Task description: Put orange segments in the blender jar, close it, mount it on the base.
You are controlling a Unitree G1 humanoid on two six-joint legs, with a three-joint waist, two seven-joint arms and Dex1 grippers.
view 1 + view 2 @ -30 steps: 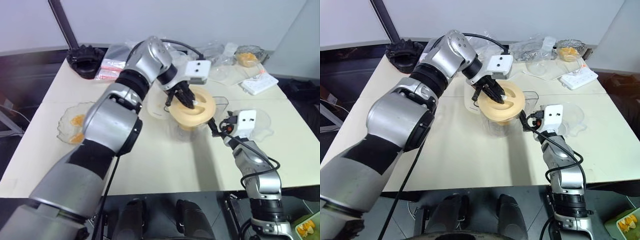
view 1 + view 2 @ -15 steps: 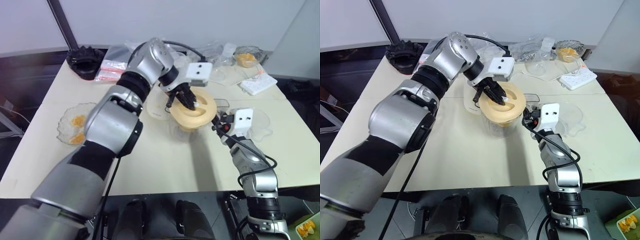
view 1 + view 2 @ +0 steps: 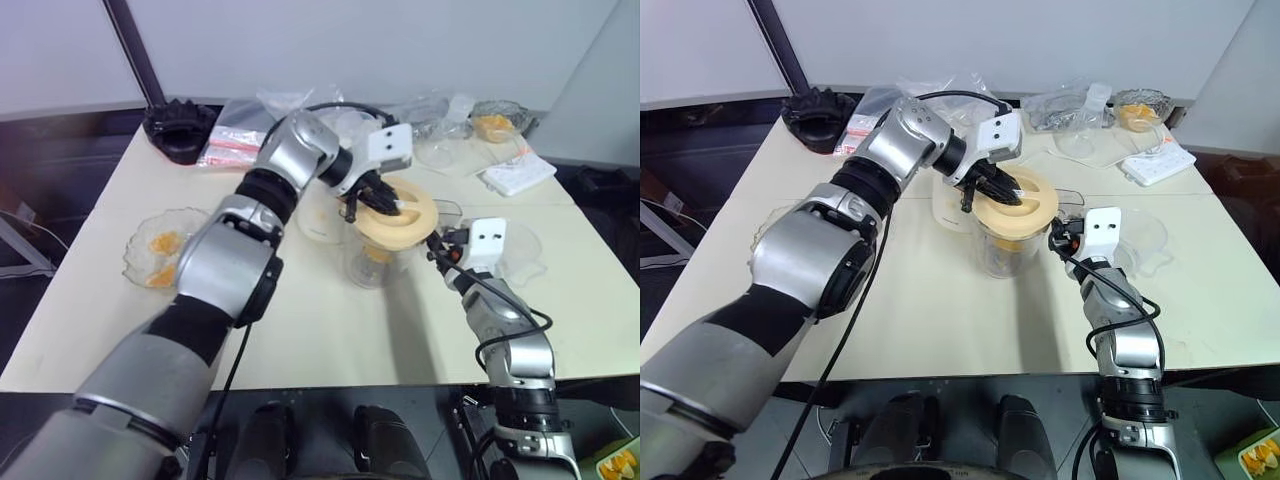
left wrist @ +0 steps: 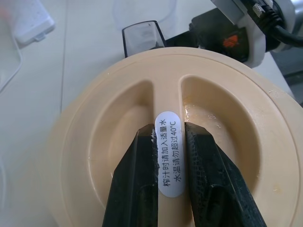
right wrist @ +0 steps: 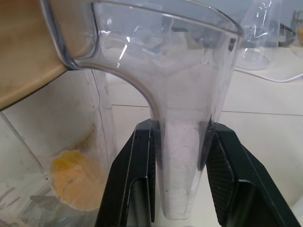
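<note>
I see the blender jar (image 3: 1005, 250) upright mid-counter, clear plastic, its cream lid (image 4: 156, 142) sitting on the rim, slightly tilted I think. One orange segment (image 5: 75, 182) lies at its bottom; more orange segments (image 3: 160, 258) sit in a glass dish. The base (image 3: 948, 205), cream-white, stands just behind the jar.

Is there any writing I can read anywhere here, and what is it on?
"榨汁时请加入适量水" and "水温请勿超过40°C": two lines on a white oval sticker on the grip ridge of the cream lid, between the left claw's fingers.
Red print on the plastic packets at the table's far side: too small to read.
</note>
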